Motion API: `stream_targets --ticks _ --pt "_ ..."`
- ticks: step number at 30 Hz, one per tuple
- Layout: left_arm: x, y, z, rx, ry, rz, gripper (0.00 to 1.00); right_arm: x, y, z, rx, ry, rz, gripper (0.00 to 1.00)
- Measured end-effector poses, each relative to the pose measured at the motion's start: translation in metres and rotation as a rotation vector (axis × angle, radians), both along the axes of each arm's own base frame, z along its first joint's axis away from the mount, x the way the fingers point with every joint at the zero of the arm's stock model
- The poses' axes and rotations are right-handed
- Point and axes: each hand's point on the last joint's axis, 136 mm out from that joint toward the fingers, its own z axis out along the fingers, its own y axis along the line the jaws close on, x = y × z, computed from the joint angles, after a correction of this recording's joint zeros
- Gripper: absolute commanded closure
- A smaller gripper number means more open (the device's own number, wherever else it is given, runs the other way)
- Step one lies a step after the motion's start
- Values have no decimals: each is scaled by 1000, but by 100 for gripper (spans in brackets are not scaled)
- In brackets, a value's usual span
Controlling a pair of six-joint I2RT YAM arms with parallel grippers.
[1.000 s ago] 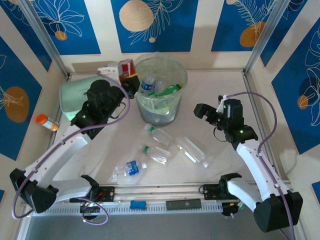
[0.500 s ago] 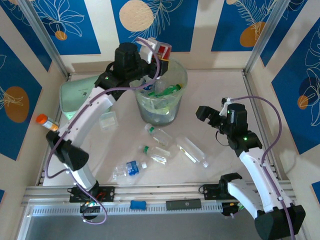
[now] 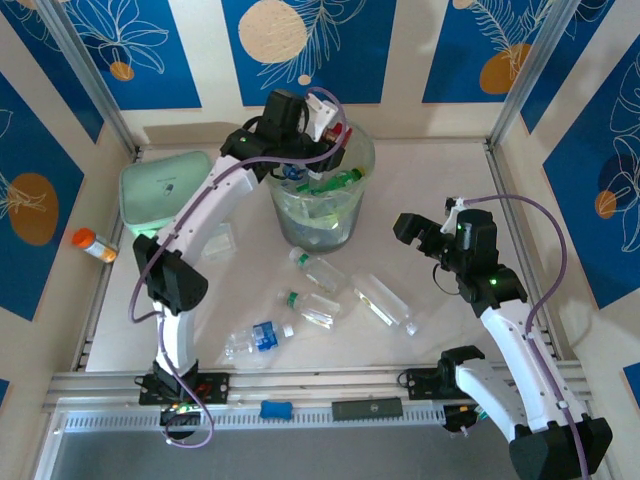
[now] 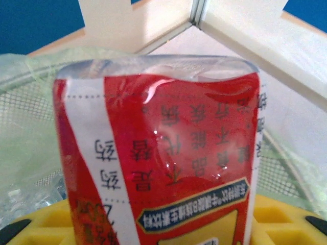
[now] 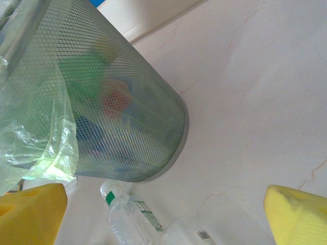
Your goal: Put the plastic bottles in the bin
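- Logging left gripper [image 3: 325,112] reaching over the far rim of the bin [image 3: 366,160], with its arm stretching up from the near left of the table [image 3: 450,170].
- Noting its fingers clamping firmly on the red-labelled bottle [image 3: 337,127]. Seeing that bottle in the left wrist view sitting between the yellow pads [image 4: 278,217], label print reading upside down.
- Seeing the red-labelled bottle hanging over the bin mouth, apart from the contents. Judging it to be just inside the far rim, though not telling this for certain from above.
- Recording right gripper [image 3: 425,225] hovering to the right of the bin, fingers standing wide apart and gripping nothing. Seeing bare table and the bin's mesh wall between them in the right wrist view.
- Counting several bottles lying inside the bin on the clear liner, among them a green bottle [image 3: 335,182].
- Finding four bottles lying loose on the table, near of the bin:
  - white-capped bottle [image 3: 318,270], just beside the bin's base;
  - green-capped bottle [image 3: 312,307], nearer than the first;
  - clear bottle [image 3: 385,300], to the right of those two;
  - crushed blue-labelled bottle [image 3: 255,340], closest to the arm bases.
- Noting mint green case [image 3: 165,190] lying left of the bin, and orange-capped vial [image 3: 92,243] lying by the left wall.
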Motion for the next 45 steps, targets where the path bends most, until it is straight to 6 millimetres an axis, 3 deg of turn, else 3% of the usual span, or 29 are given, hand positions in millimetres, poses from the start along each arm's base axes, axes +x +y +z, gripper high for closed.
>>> stream_targets --ticks 2,5,12,16,20,25,29,32,38,45 --pt "1 -1 -7 17 16 -3 50 0 0 0 0 2 0 1" --pt "2 0 -13 38 28 -1 32 -1 0 -1 -1 5 -1 1" --pt "3 3 -11 35 27 22 1 0 -1 -2 -5 8 -7 1" --pt "-2 12 -5 11 11 62 0 2 0 -8 -7 31 -2 1" --pt "-17 27 15 -43 -40 99 0 4 3 -18 -9 70 10 1" --pt "-49 57 52 -166 -165 159 0 -1 11 -35 -28 139 46 1" --pt "-73 84 59 -259 -237 223 0 -7 20 -50 -55 211 88 1" --pt "-87 103 43 -313 -246 286 0 -13 30 -62 -82 272 133 1" --pt "-110 134 -21 -386 -169 409 0 -38 54 -86 -184 400 255 5" --pt "-128 148 -87 -458 -11 497 0 -63 67 -119 -379 551 356 7"
